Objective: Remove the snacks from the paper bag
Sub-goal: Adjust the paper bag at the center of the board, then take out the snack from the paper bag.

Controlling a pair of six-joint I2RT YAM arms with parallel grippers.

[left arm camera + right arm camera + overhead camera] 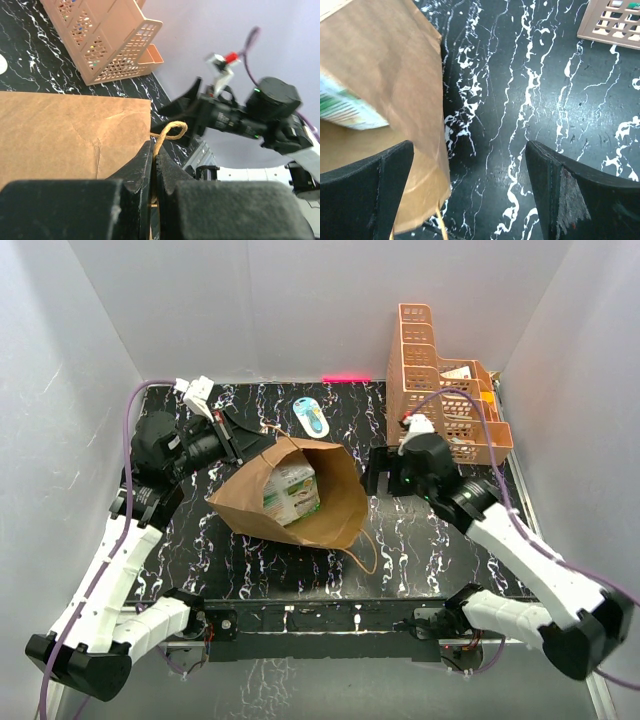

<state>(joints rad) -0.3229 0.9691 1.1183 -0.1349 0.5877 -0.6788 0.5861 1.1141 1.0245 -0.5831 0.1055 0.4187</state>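
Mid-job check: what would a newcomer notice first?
The open brown kraft paper bag mid-table, a green-and-white snack packet showing inside. The left gripper is shut on its twisted handle; the right gripper hangs open at its right side. An orange lattice basket stands far right.

Brown kraft paper bag [338, 502] mid-table, mouth wide open upward, one green-and-white snack packet [291, 492] inside.

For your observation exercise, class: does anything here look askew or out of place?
The paper bag lies tipped over rather than upright, mouth gaping, a green-and-white snack packet showing inside; the left gripper pinches its handle.
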